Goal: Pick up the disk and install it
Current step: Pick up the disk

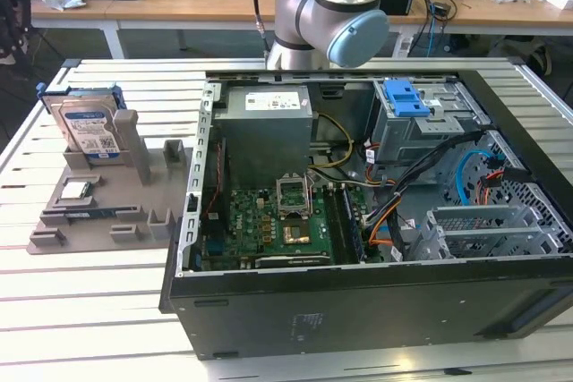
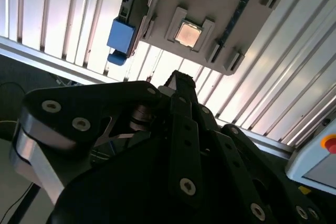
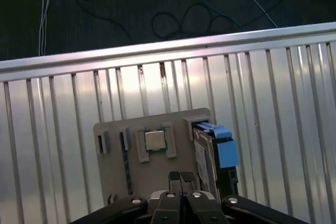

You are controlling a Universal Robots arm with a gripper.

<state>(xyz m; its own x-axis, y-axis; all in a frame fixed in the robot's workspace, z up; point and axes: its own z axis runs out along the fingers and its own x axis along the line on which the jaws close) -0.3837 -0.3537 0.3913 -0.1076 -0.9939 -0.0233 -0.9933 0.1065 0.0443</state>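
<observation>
Disk (image 1: 89,130) not yet picked: it stands on edge in a slot of the grey holder (image 1: 98,212), label side toward the exterior cam, blue rail along its top edge. Holder sits on the slatted table (image 1: 89,310), at the exterior view's left of the open PC case (image 1: 358,310) and just beside it. Small square chip (image 1: 79,190) lies flat in its own pocket on the holder, near the disk but not touching. Arm (image 1: 327,15) is up behind the case in the exterior view. In the first wrist view the gripper (image 3: 181,176) looks down on the holder; fingertips (image 3: 174,178) are pressed together w/ nothing between them. Tips appear over the holder's edge, between chip (image 3: 155,141) and disk (image 3: 206,153), apart from both. Second wrist view gives the gripper (image 2: 178,80) from the side, w/ chip (image 2: 188,34) and the disk's blue rail (image 2: 121,34) beyond it. Inside the case: drive cage (image 1: 421,127) w/ blue latch (image 1: 405,96) on top, toward the exterior view's right; motherboard (image 1: 277,221) on the case floor.
</observation>
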